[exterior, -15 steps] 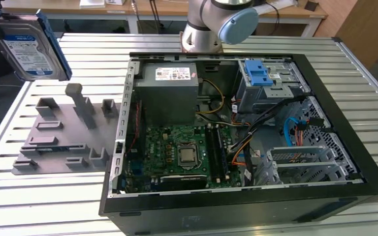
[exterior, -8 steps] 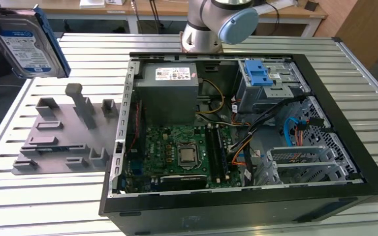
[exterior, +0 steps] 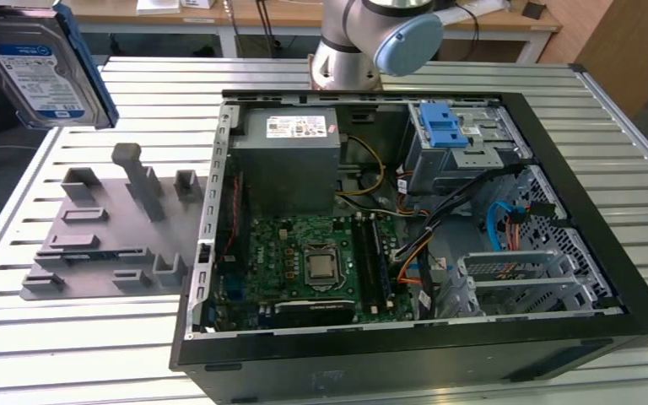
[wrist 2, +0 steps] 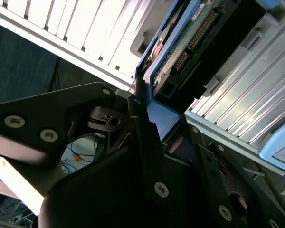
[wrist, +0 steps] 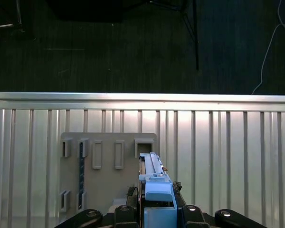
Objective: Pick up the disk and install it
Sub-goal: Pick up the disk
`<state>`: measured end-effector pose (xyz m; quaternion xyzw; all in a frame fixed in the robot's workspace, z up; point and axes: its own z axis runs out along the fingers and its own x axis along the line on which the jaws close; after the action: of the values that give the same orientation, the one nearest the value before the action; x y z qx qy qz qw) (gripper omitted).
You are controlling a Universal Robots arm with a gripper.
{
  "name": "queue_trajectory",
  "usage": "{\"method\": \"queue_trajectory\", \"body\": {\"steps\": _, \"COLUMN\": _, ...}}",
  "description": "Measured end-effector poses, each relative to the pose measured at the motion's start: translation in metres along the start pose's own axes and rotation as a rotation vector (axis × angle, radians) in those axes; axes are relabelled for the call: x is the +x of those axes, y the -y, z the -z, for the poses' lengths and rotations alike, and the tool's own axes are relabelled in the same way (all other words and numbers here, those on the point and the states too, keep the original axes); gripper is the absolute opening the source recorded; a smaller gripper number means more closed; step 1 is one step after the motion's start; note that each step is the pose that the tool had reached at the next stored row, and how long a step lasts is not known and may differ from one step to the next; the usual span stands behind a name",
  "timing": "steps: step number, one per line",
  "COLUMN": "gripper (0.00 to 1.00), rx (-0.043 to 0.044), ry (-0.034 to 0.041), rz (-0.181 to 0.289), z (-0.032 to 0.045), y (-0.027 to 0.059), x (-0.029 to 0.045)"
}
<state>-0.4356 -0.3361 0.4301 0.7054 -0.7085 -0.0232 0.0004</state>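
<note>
Disk (exterior: 40,72) held above stand (exterior: 105,232) by gripper (wrist: 157,211), jaws pinching its blue edge; carrying step, open case (exterior: 414,359) at three o'clock.

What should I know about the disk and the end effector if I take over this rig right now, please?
The end effector is shut on the disk, clamping its blue bracket.
The disk is held in the air at the exterior view's upper left; in the first wrist view it hangs above the grey stand.
Done: the disk is picked up, off the stand.
Left: installing. The disk is not yet in the open computer case, which lies to the exterior view's right of the stand.
</note>
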Motion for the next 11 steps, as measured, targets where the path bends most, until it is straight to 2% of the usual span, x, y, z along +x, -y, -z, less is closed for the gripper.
{"method": "queue_trajectory", "body": {"steps": 11, "gripper": 0.36, "rx": -0.0001, "ry": -0.0001, "rz": 0.0, "z": 0.01, "y": -0.0003, "x": -0.0003}}
